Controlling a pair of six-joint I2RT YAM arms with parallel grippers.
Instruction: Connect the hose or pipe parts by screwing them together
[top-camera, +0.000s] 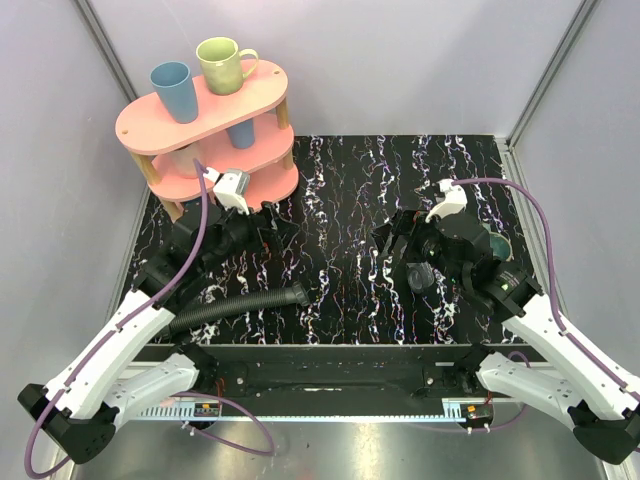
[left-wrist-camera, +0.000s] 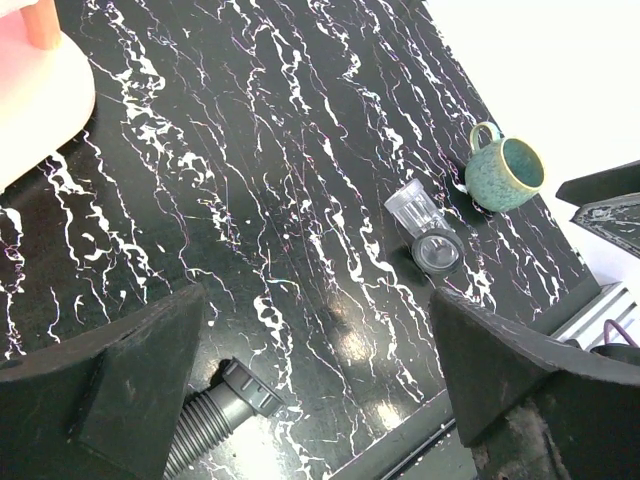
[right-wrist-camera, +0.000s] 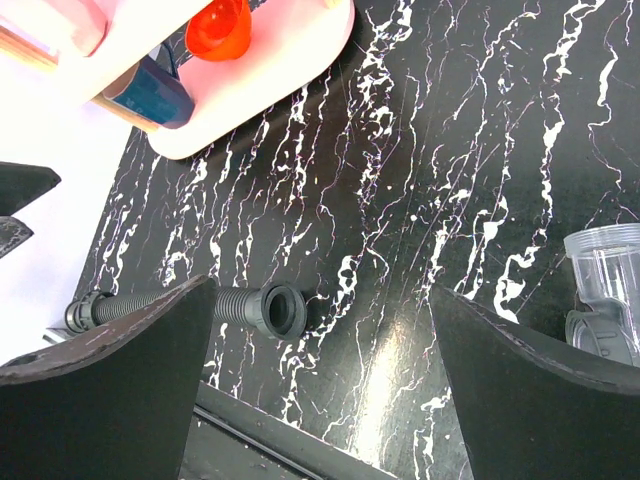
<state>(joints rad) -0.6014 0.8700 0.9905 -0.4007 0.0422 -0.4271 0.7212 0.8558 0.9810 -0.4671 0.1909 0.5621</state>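
The black ribbed hose lies on the marbled table near its front edge, left of centre, with its collar end pointing right. The hose collar shows low between my left fingers, and its open mouth faces my right wrist camera. The small translucent fitting lies right of centre, under my right arm; the fitting rests on its side, and only part of it shows at the right edge. My left gripper hovers open and empty above the table. My right gripper is open too, holding nothing.
A pink three-tier shelf stands at the back left with a blue cup and a green mug on top. An orange cup sits on its lower tier. A teal mug stands near the right edge.
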